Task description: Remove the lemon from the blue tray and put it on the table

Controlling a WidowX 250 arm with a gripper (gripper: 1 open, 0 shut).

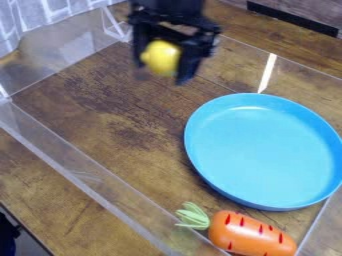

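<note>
The yellow lemon hangs in the air between the fingers of my black gripper, which is shut on it and points straight down. It sits over the brown wood-grain table, up and to the left of the blue tray. The round blue tray lies at the right with nothing in it. Motion blurs the gripper slightly.
An orange toy carrot with green leaves lies at the bottom right, below the tray. Clear acrylic walls edge the table on the left, front and back.
</note>
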